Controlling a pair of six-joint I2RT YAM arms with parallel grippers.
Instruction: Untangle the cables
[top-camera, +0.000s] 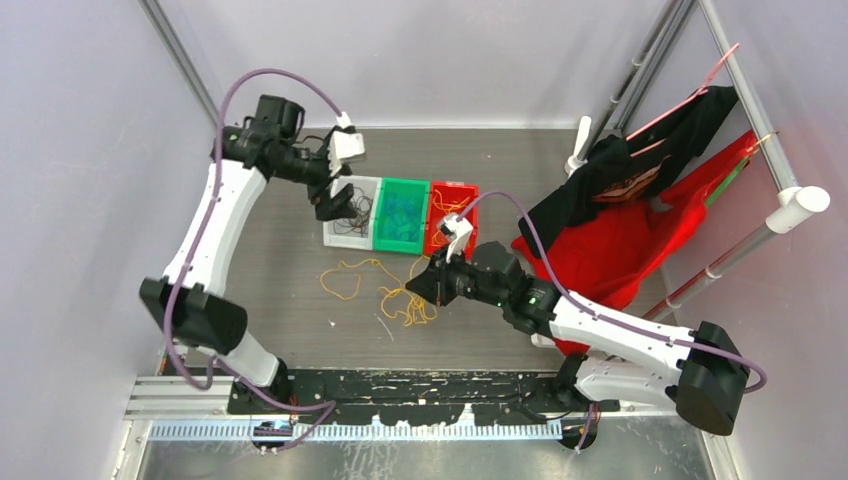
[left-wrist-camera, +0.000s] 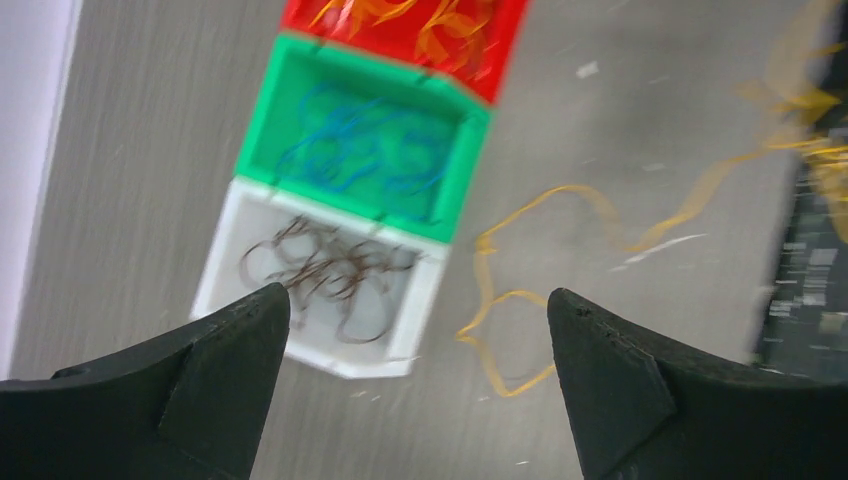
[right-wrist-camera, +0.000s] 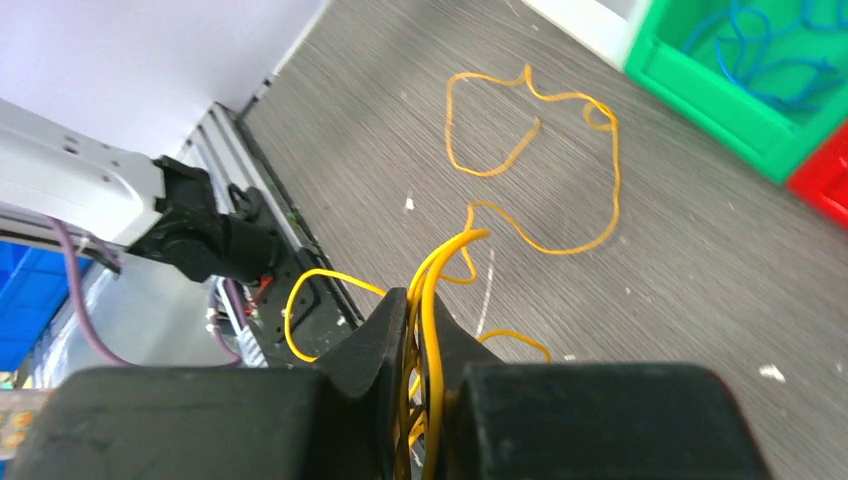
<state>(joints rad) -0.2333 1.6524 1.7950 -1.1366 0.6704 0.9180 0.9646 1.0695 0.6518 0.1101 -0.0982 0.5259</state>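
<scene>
Yellow-orange cables (right-wrist-camera: 436, 262), thin and curly, run up between your right gripper's (right-wrist-camera: 420, 312) black jaws, which are pressed together on a small bunch of the strands. More of the tangle hangs below the jaws toward the grey table (right-wrist-camera: 700, 260). Just beyond those jaws a loose yellow-orange loop (right-wrist-camera: 616, 175) lies flat on the table; you cannot tell whether it joins the bunch you hold.

The top view adds what that wrist camera misses: the tangle spreads on the table beside the right jaws, and red and black clothes (top-camera: 620, 240) hang from a rail at the far right.

Farther out, your left gripper (left-wrist-camera: 417, 300) hovers with its jaws spread wide and nothing between them. Beyond them sits a row of three plastic bins. Nearest the jaws is a white bin (left-wrist-camera: 215, 275) holding dark brown cables (left-wrist-camera: 330, 270), then a green bin (left-wrist-camera: 262, 110) with blue cables (left-wrist-camera: 370, 150), then a red bin (left-wrist-camera: 505, 50) with more yellow-orange strands. The left wrist view shows the brown wires largest, though it is blurred.
</scene>
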